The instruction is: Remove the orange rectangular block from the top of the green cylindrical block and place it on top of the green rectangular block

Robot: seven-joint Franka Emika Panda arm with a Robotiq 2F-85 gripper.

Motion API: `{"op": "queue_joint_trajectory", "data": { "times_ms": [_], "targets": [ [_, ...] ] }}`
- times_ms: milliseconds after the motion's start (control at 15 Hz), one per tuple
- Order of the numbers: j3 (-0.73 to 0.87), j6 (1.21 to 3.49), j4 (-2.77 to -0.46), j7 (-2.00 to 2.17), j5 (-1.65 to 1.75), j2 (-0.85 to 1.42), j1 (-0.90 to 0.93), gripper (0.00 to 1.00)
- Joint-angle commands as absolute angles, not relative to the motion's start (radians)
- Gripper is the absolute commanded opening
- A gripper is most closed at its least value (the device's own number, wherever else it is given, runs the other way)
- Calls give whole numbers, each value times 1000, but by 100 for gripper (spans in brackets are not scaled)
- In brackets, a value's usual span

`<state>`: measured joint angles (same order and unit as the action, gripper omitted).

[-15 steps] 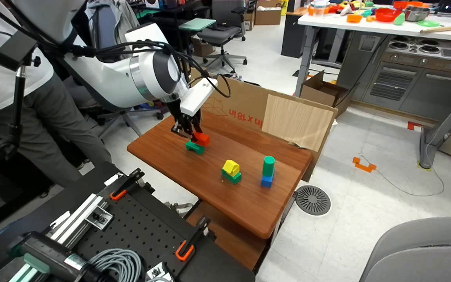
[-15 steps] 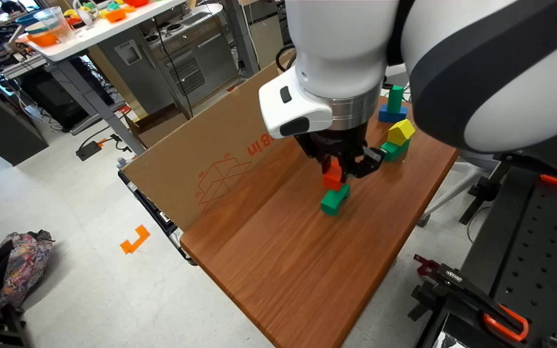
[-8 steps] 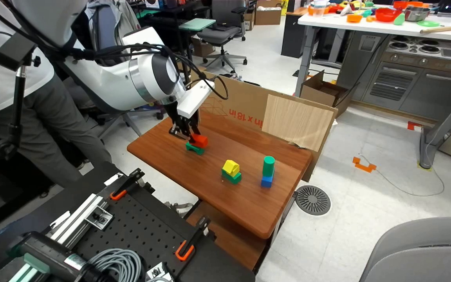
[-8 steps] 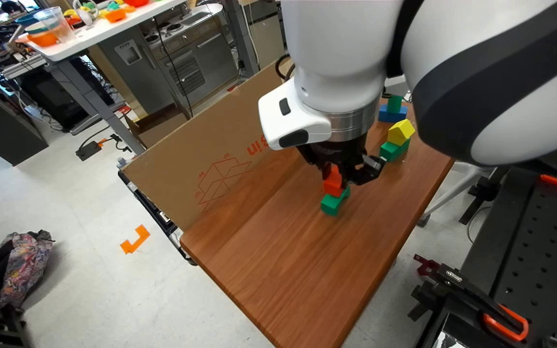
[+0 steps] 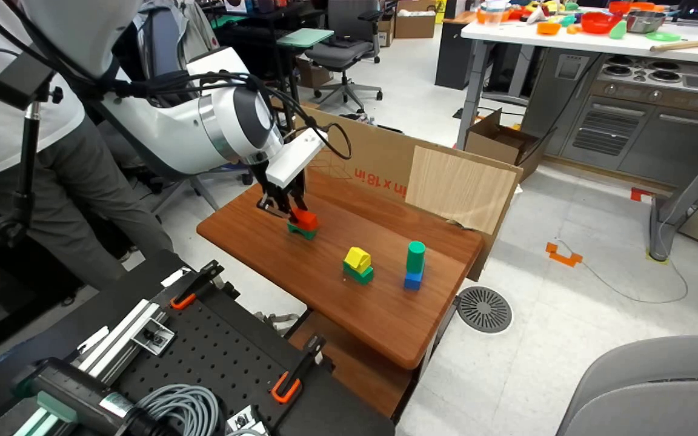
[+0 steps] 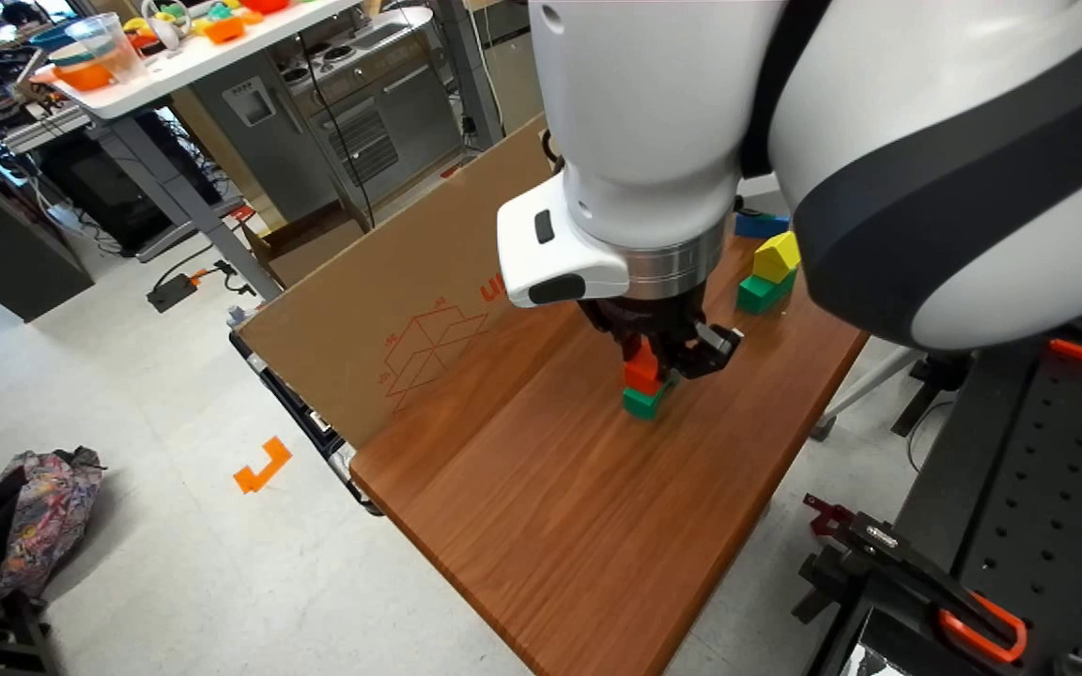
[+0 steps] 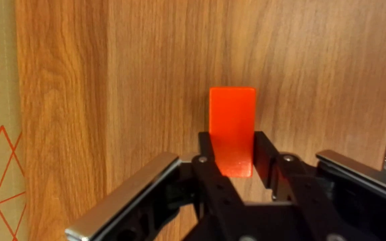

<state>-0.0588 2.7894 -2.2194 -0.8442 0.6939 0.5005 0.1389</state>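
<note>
orange rectangular block held over an arched green rectangular block, near the middle of both exterior views

the gripper is clamped on the orange one's long sides at mid-frame in the wrist view; whether it touches the one below cannot be told. in an exterior view, just below centre on the wooden table, a yellow pentagonal block sits on a low green block; to their right a green cylindrical block stands upright on a blue block.
</note>
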Motion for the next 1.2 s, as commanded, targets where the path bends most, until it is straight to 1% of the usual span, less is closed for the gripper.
{"op": "queue_joint_trajectory", "data": {
  "times_ms": [0,133,200,267,400,600,667,933,1133],
  "targets": [
    [-42,2787,-2193,-771,739,525,163,9],
    [-39,2776,-2192,-732,744,524,172,9],
    [-37,2766,-2191,-711,747,521,176,59],
    [-37,2762,-2194,-697,753,514,176,60],
    [-61,2765,-2211,-681,725,492,149,73],
    [-118,2763,-2242,-698,625,439,78,96],
    [-134,2757,-2255,-707,574,412,53,99],
    [-183,2724,-2291,-746,321,287,-52,100],
    [-145,2659,-2276,-707,213,209,-75,100]
  ]
}}
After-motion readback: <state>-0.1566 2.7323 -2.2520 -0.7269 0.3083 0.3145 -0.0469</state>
